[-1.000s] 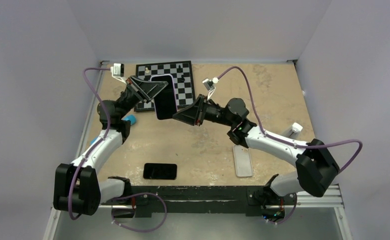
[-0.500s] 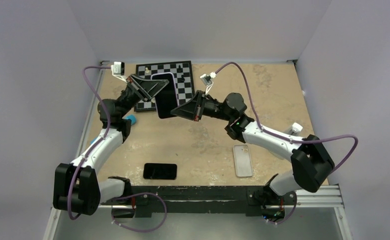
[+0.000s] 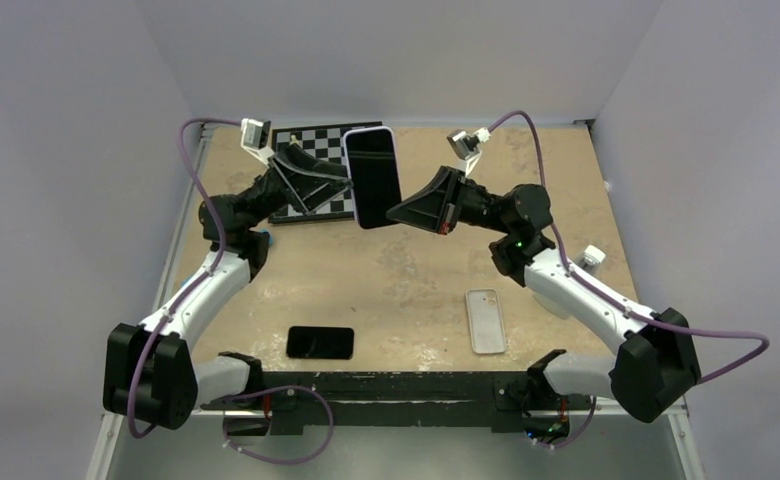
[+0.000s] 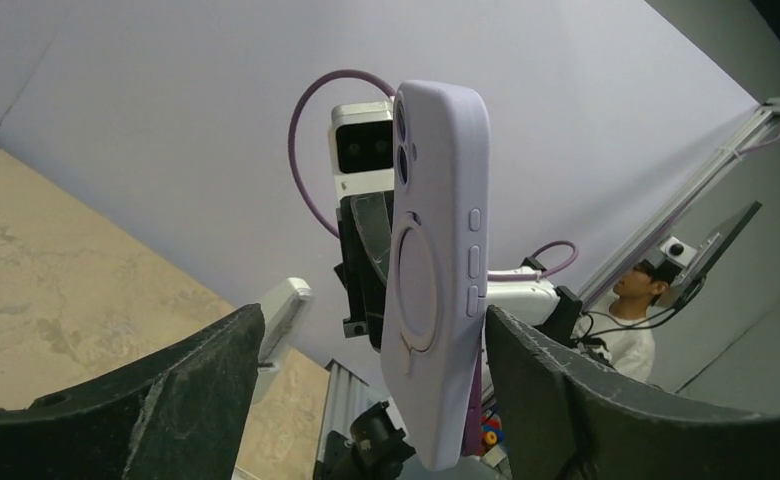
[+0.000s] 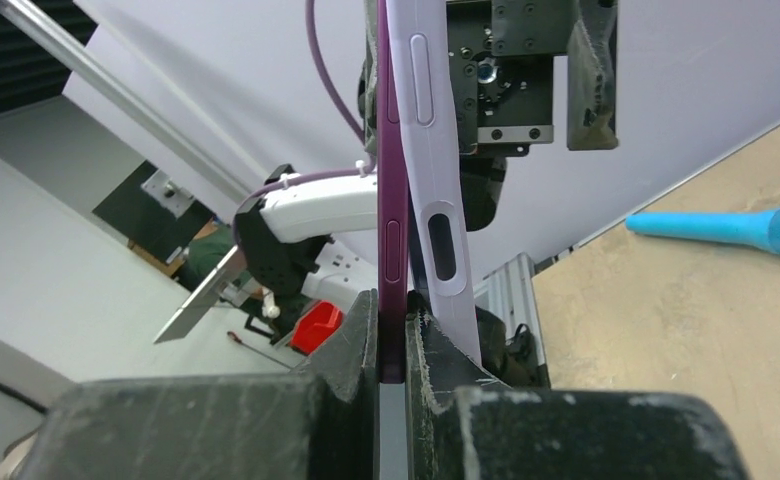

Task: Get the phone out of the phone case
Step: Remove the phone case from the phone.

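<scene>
The right claw [image 5: 393, 320] is pinching the purple phone [image 3: 371, 175] by its edge, holding it upright above the worktop [image 3: 416, 280]. The lilac phone case [image 4: 431, 290] is sitting on the phone, gaping near that grip. The left claw [image 4: 374, 312] is spreading wide around the case, and contact cannot be told.

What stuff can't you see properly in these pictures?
Chessboard: top view, the left arm and the held phone cover most of it.
Left end effector grip: left wrist view, the lilac case hides whether both fingers touch it.
Blue tool: right wrist view, cut off by the right edge.
Person: left wrist view, too small.
</scene>
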Robot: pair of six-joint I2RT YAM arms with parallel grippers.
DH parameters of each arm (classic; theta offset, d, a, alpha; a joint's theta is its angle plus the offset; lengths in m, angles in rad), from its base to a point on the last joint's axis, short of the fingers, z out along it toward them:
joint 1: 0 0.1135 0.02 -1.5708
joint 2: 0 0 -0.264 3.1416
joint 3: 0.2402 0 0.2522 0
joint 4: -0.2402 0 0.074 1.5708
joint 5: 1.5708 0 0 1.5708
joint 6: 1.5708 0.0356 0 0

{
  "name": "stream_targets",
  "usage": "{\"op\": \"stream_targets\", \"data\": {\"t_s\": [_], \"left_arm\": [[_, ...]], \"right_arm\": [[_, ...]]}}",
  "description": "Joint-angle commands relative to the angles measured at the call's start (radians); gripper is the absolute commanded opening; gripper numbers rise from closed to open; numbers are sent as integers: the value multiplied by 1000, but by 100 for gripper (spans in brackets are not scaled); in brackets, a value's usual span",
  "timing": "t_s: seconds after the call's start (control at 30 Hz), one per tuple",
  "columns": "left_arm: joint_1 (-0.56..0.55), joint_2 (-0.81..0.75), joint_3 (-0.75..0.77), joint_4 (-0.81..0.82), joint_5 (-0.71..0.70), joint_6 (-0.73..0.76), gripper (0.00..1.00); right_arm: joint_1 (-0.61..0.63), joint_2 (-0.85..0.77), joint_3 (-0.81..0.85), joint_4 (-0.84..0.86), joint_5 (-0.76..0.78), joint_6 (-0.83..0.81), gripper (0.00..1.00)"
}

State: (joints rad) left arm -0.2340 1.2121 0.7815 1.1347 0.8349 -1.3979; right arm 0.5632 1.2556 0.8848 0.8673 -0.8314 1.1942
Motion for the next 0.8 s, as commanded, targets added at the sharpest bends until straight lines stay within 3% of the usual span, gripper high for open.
{"op": "stream_targets", "data": {"t_s": [0.0,0.27,0.4,0.57,0.77], "left_arm": [[-31,3,48,115,59,28,86],[-63,-7,70,115,135,93,90],[-89,-28,66,33,141,172,95],[-121,-39,67,-53,141,252,87],[-143,-44,65,-108,126,292,79]], "right_arm": [[-26,-46,59,88,-61,52,0],[-80,-61,15,178,-85,163,0],[-102,-45,8,239,-90,224,0],[-111,-19,10,321,-93,288,0],[-111,-19,19,302,-92,268,0]]}}
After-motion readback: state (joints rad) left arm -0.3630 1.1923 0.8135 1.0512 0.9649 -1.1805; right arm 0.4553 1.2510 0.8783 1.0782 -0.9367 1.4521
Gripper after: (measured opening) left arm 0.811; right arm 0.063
